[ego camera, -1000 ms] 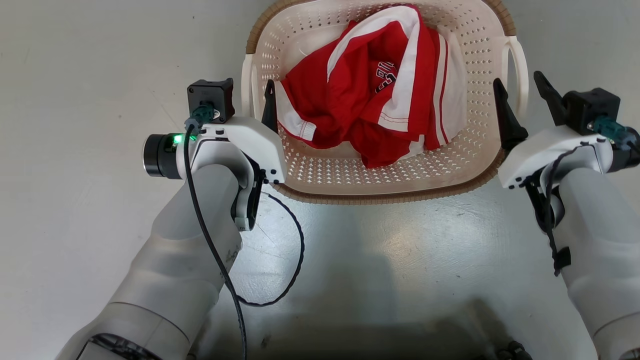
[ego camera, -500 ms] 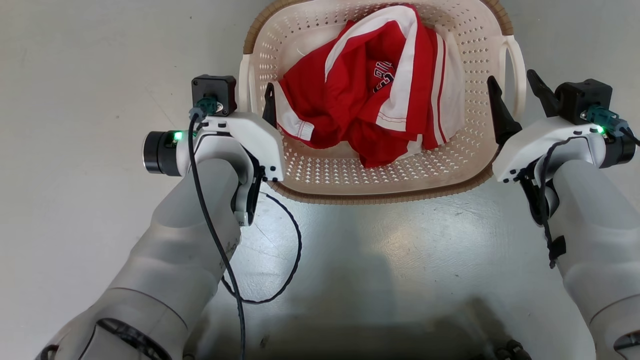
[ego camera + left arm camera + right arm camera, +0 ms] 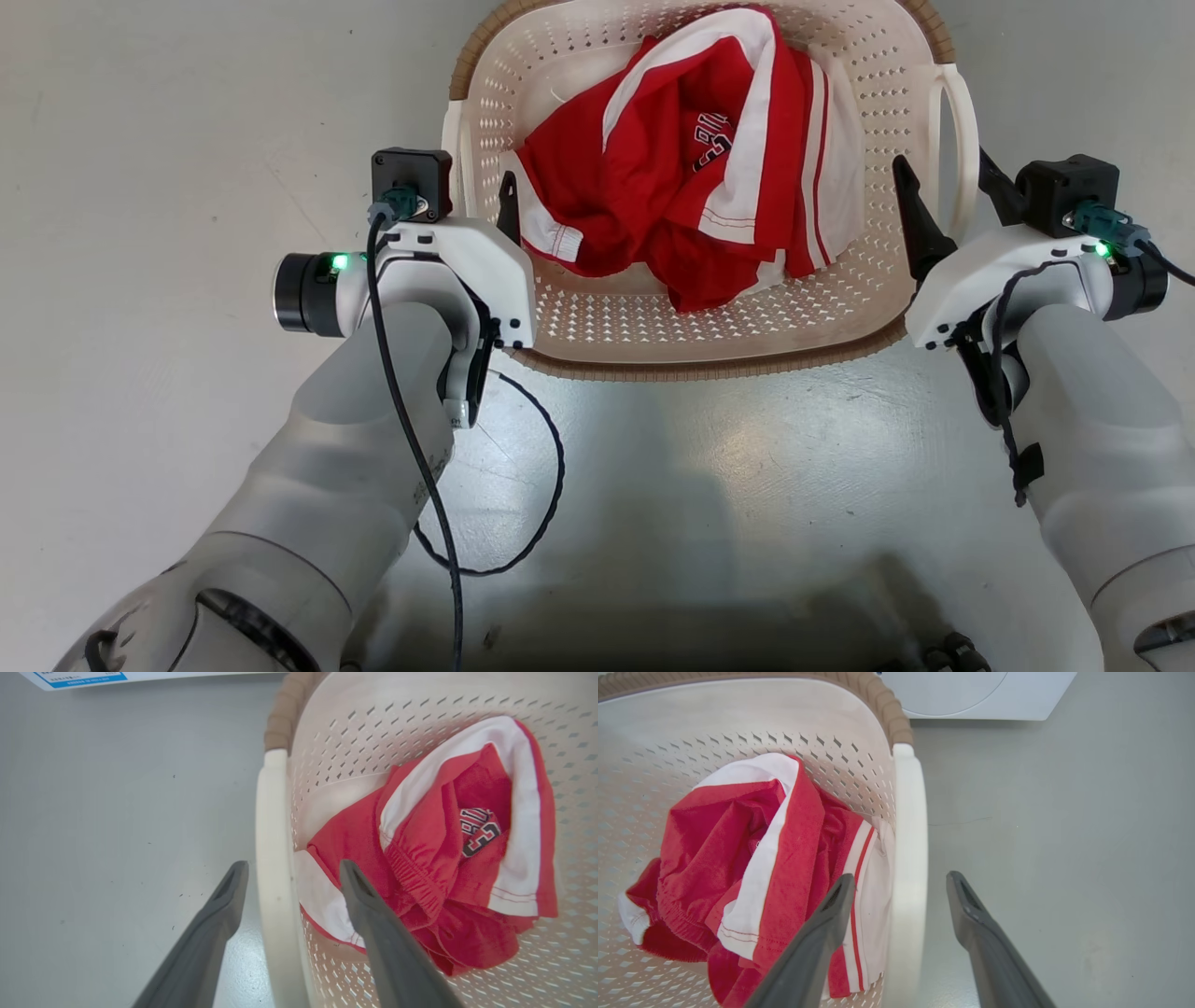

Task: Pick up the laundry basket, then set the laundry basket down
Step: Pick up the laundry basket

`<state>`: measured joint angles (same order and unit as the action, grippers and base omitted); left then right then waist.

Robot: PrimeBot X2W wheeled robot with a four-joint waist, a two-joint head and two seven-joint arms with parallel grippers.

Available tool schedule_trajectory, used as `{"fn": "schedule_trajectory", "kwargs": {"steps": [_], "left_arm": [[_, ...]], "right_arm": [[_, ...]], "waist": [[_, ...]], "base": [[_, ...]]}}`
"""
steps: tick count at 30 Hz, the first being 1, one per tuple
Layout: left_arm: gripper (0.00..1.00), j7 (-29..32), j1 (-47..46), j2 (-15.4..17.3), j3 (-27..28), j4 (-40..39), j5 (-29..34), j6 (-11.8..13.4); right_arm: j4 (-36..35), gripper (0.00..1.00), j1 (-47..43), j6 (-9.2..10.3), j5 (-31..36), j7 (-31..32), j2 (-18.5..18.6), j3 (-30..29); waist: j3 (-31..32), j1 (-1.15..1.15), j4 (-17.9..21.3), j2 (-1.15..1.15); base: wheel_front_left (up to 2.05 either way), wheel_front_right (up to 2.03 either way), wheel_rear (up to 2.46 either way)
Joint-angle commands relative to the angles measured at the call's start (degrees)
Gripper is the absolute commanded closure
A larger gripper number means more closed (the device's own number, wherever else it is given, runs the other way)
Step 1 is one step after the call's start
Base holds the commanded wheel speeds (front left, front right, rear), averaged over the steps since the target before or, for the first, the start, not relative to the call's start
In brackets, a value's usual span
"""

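grip points: laundry basket handles

the laundry basket sat on the floor. i held the left gripper wide astride its left handle and the right gripper wide astride its right handle, neither clamped. judged light, stiff and smooth; clamp both loops evenly.

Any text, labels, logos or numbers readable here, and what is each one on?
"3", seemingly: on the dark crest of the red garment; the arched letters above it are folded over and unreadable.
Blue-banded white sheet at the top edge of the left wrist view: print too small to read.
Nothing else readable.
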<state>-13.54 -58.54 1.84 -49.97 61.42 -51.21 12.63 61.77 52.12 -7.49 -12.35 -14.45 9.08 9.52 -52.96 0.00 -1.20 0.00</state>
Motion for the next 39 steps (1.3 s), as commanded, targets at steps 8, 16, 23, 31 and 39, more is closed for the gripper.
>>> {"fn": "schedule_trajectory", "kwargs": {"steps": [8,16,23,31,39], "left_arm": [[1.0,-0.26,-1.2,1.04,-2.88,0.23,-2.56,0.33],[1.0,-0.32,-0.61,1.04,-5.89,1.0,-4.98,0.79],[1.0,0.73,0.78,1.04,-7.87,1.94,-6.94,0.29],[1.0,3.99,5.22,1.04,-10.07,4.09,-10.02,-1.71],[1.0,7.57,11.24,1.04,-12.3,5.22,-12.71,-4.53]], "right_arm": [[0.56,1.0,-1.71,0.0,-0.63,-0.55,-0.96,3.07],[3.12,1.0,-2.73,0.0,-1.05,-0.55,-1.33,4.42],[5.93,1.0,-3.45,0.0,-2.32,-0.55,-2.33,6.06],[9.25,1.0,-4.95,0.0,-6.48,2.62,-3.97,9.65],[10.06,1.0,-8.56,0.0,-11.51,8.95,-4.95,13.74]], "waist": [[0.19,0.0,-0.2,0.0],[1.82,0.0,-0.35,0.0],[5.2,0.0,0.04,0.0],[13.92,0.0,1.56,0.0],[26.35,0.0,3.54,0.0]], "base": [[0.0,0.0,0.0],[0.0,0.0,0.0],[0.0,0.0,0.0],[0.0,0.0,0.0],[0.0,0.0,0.0]]}}
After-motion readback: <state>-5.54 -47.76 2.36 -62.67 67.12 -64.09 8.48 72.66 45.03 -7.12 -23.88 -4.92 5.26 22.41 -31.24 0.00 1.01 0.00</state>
